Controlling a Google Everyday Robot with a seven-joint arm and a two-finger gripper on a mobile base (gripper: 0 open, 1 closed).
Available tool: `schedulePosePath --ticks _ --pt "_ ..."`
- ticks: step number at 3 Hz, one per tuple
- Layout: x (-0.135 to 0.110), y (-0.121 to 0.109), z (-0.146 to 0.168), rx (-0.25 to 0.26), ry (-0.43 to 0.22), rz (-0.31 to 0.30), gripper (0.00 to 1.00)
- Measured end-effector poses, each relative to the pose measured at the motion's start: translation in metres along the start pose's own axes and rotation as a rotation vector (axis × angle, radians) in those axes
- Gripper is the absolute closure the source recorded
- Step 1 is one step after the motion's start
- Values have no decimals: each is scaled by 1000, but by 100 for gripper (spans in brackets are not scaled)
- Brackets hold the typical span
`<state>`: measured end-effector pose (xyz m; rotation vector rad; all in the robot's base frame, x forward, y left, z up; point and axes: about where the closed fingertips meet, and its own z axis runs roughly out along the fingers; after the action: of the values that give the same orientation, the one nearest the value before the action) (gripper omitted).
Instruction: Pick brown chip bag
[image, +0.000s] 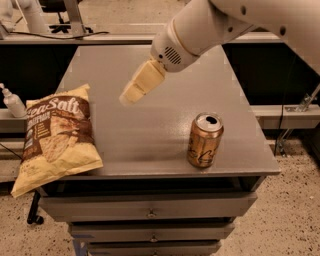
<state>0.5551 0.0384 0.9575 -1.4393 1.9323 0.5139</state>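
Three items on the grey table (150, 132): the brown chip bag (57, 137), a gold-brown drink can (204, 140) and, at the back, a yellow sponge-like block now hidden behind the arm.

Hand (129, 96): hangs over the middle of the table, pale and tilted down toward the left, at the end of the white arm (200, 30) that comes in from the upper right. It holds nothing and touches nothing. Seen side-on as one pale block, so whether it is spread or pressed together cannot be told. It is between bag and can, apart from both.

Bag: lies flat at the table's front left, "Sea Salt" lettering upward, its lower corner hanging past the edge.

Can: upright near the front right edge, a dark opening in its top; contents not visible.

Drawers (150, 207) under the tabletop are shut. A pump bottle (12, 102) stands on a shelf left of the table.
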Motion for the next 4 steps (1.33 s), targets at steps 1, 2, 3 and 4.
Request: schedulePosePath --ticks 1,2,3,4 --pt "-13 1 49 0 11 22 0" --pt "-17 6 84 -13 23 37 0" --pt "-18 11 103 -21 26 51 0" --pt "-24 15 117 -44 12 71 0"
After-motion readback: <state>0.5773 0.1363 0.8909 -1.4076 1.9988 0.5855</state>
